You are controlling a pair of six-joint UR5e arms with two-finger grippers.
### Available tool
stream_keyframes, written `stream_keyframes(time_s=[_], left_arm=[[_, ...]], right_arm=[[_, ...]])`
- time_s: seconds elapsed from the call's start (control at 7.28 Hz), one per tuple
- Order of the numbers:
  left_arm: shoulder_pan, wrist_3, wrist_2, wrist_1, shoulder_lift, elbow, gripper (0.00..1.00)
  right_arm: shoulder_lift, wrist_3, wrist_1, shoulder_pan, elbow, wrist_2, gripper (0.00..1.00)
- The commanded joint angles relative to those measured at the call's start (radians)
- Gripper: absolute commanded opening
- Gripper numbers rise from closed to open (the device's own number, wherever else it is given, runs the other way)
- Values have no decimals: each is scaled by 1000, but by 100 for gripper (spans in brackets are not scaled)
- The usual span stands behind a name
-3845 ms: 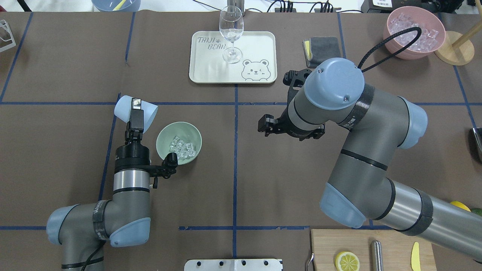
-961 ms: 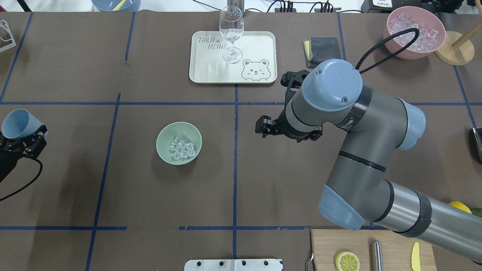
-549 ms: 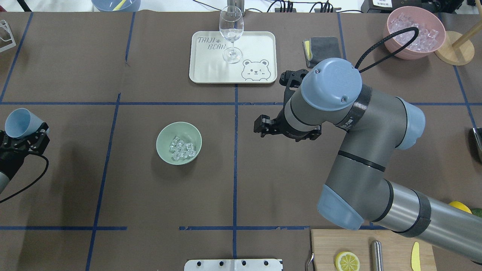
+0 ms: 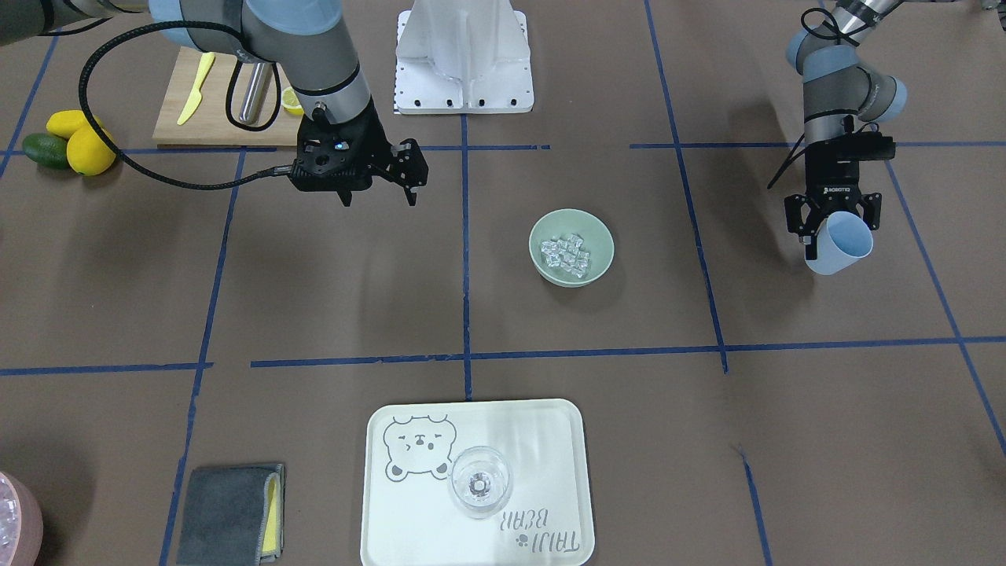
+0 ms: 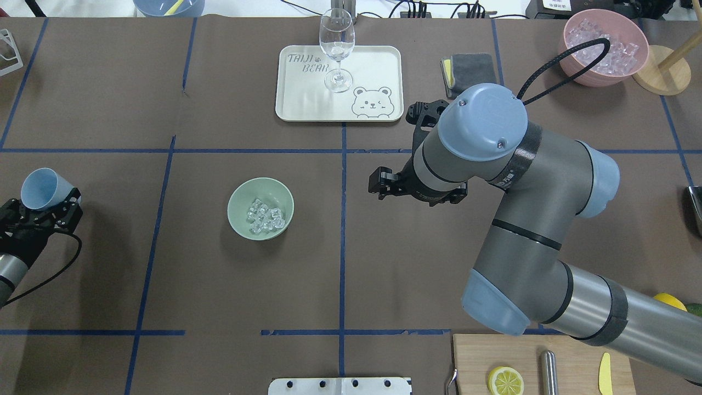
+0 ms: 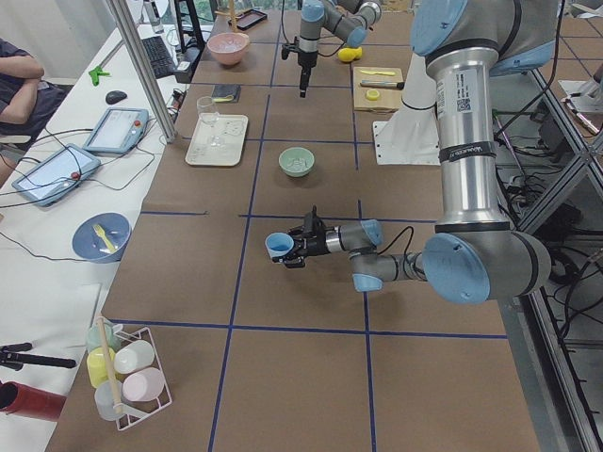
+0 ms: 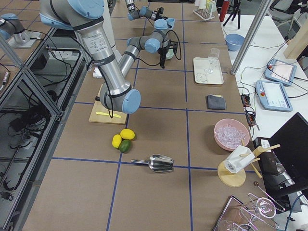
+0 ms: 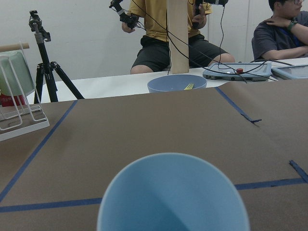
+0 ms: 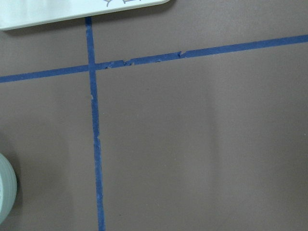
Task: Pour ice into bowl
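The pale sage-green bowl (image 5: 260, 193) stands on the brown table left of the centre line and holds the ice (image 5: 265, 216), a small heap of clear cubes. The bowl (image 4: 597, 240) and the ice (image 4: 567, 253) also show in the front-facing view. My left gripper (image 5: 48, 202) is far to the bowl's left, shut on an empty light blue cup (image 5: 43, 187) that tilts outward. The cup's rim (image 8: 173, 192) fills the bottom of the left wrist view. My right gripper (image 4: 379, 195) hangs open and empty above the table, to the bowl's right.
A white bear tray (image 5: 307, 104) with a wine glass (image 5: 336, 49) lies at the back centre. A grey cloth (image 5: 470, 70) and a pink bowl of clear pieces (image 5: 603, 46) are at the back right. A cutting board (image 5: 548, 356) lies at the front right.
The left arm has carried the cup from beside the bowl out to the table's far left, and in the last second drifted slightly right. The right arm has stayed almost still.
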Motion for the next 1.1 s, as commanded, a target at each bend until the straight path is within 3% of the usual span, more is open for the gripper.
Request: stream_keyframes(time_s=[0.0, 0.41, 0.69, 0.96], left_arm=[[13, 4, -8, 0, 1, -2, 16], [13, 2, -42, -36, 6, -8, 99], [13, 2, -45, -40, 6, -5, 100], [7, 14, -114, -43, 16, -29, 100]], right_arm=[[0, 0, 0, 0, 1, 0, 100], [0, -2, 0, 0, 0, 0, 100], [0, -2, 0, 0, 0, 0, 100], [0, -2, -2, 0, 3, 2, 100]])
